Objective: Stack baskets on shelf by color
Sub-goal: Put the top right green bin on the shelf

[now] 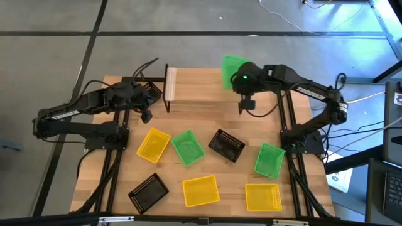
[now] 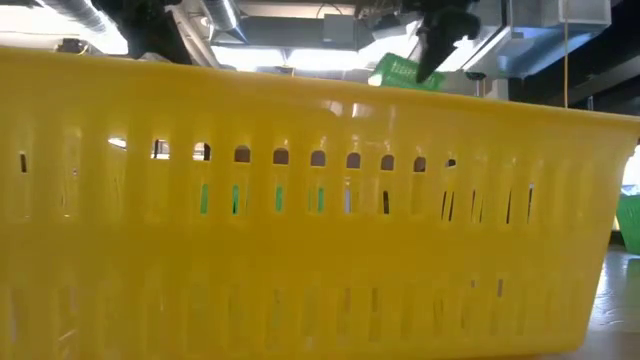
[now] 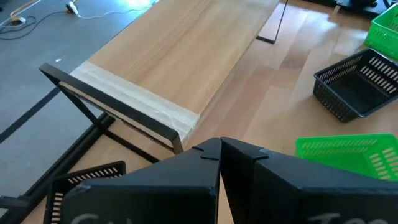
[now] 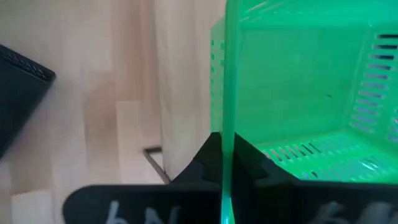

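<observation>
My right gripper (image 1: 240, 80) is shut on a green basket (image 1: 232, 70) and holds it in the air over the right end of the shelf (image 1: 207, 88). The low view shows this green basket (image 2: 404, 72) high up. My left gripper (image 3: 221, 147) is shut with nothing between its fingers, raised at the shelf's left end, beside a black basket (image 1: 152, 91). Loose on the table stand yellow (image 1: 153, 144), green (image 1: 188, 147), black (image 1: 226, 145), green (image 1: 269, 159), black (image 1: 149, 191), yellow (image 1: 200, 191) and yellow (image 1: 263, 196) baskets. My right gripper pinches one side wall of the green basket at its rim (image 4: 225, 140), one finger inside the basket and one outside. The fingers slant down from above. The basket hangs somewhat tilted, open side up, lifted clear of the shelf and the table.
The shelf's plank top (image 3: 168, 68) is bare, with thin black legs (image 3: 112, 109) at its left end. A yellow basket (image 2: 300, 220) stands right in front of the low camera and fills most of that view. The table's near half is crowded with baskets.
</observation>
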